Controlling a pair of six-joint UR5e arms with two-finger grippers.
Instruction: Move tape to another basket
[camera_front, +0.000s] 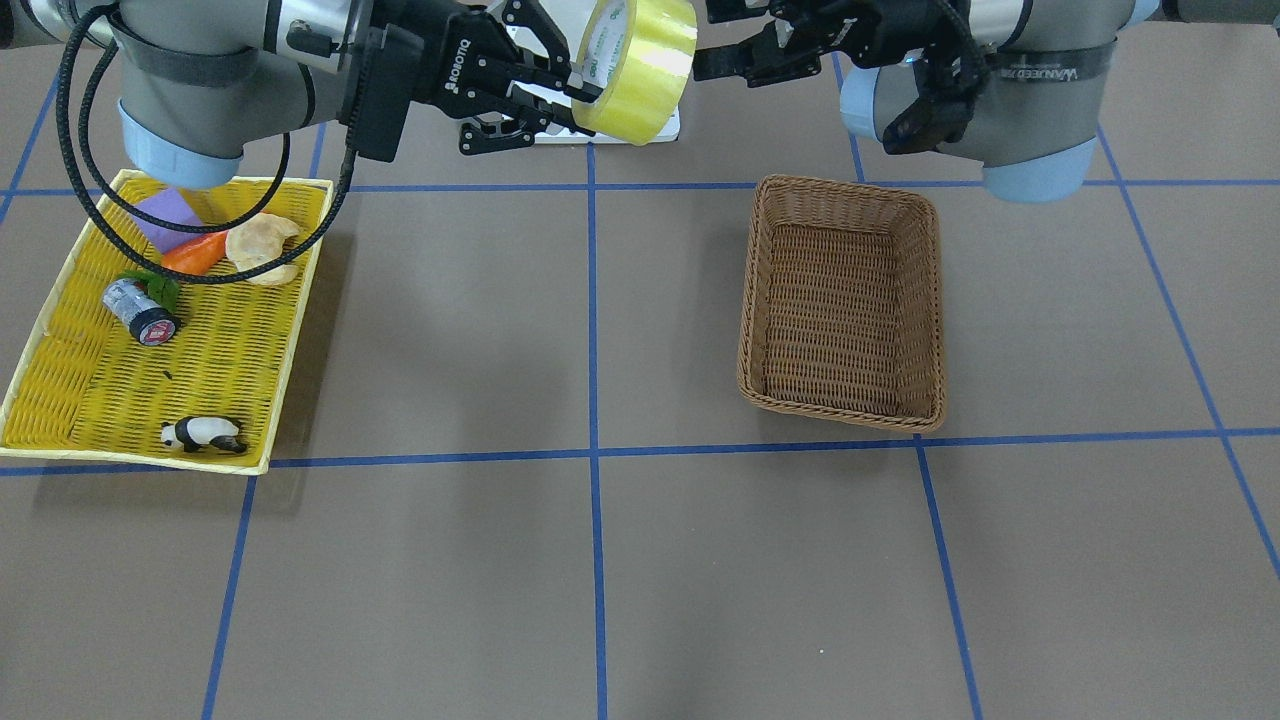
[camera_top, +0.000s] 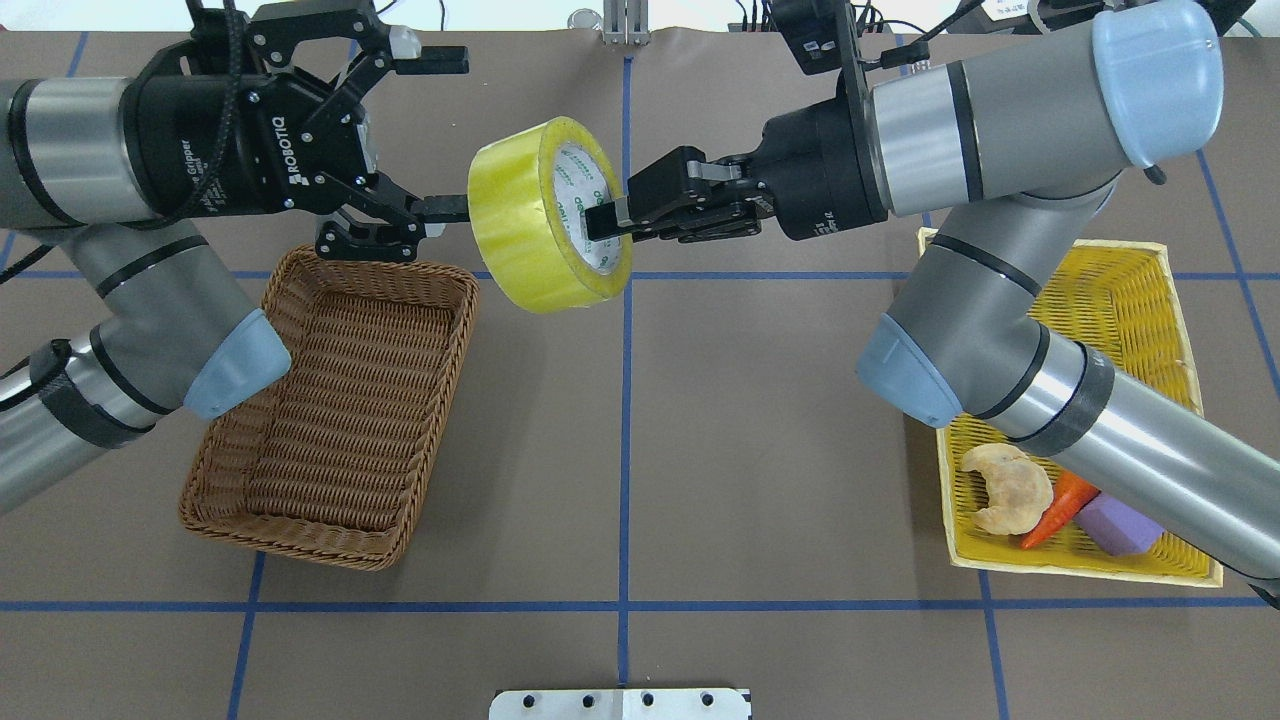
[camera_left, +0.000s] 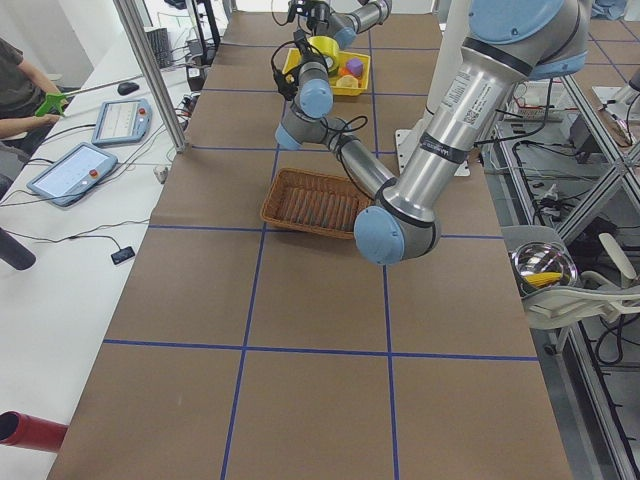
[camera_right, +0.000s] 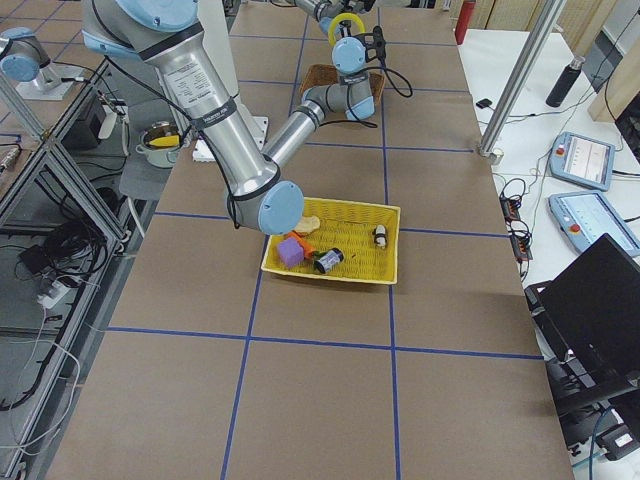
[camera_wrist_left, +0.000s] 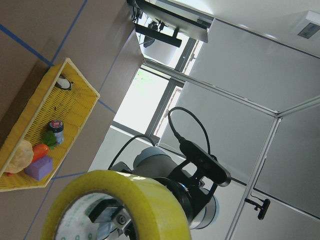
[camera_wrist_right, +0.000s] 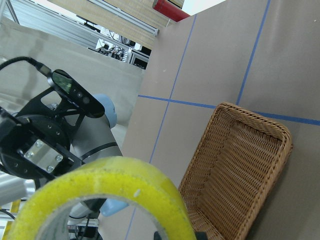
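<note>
The yellow tape (camera_front: 645, 75) (camera_top: 520, 225) hangs in the air over the table's middle, at the robot's side. My right gripper (camera_top: 605, 220) (camera_front: 575, 90) is shut on the tape's rim, with one finger inside the white core. My left gripper (camera_top: 445, 135) (camera_front: 715, 40) is open and empty. It faces the tape's other side, its lower finger close to the roll. The brown wicker basket (camera_top: 290, 530) (camera_front: 840, 410) stands empty below and beside the left gripper. The tape fills the bottom of the left wrist view (camera_wrist_left: 130, 195) and of the right wrist view (camera_wrist_right: 115, 185).
The yellow tray-basket (camera_front: 300, 330) (camera_top: 1080, 572) lies under the right arm. It holds a silver can (camera_front: 140, 310), a panda figure (camera_front: 203, 433), a purple block (camera_front: 168, 218), a carrot (camera_front: 195, 253) and a bread piece (camera_front: 260, 247). Blue tape lines cross the brown table.
</note>
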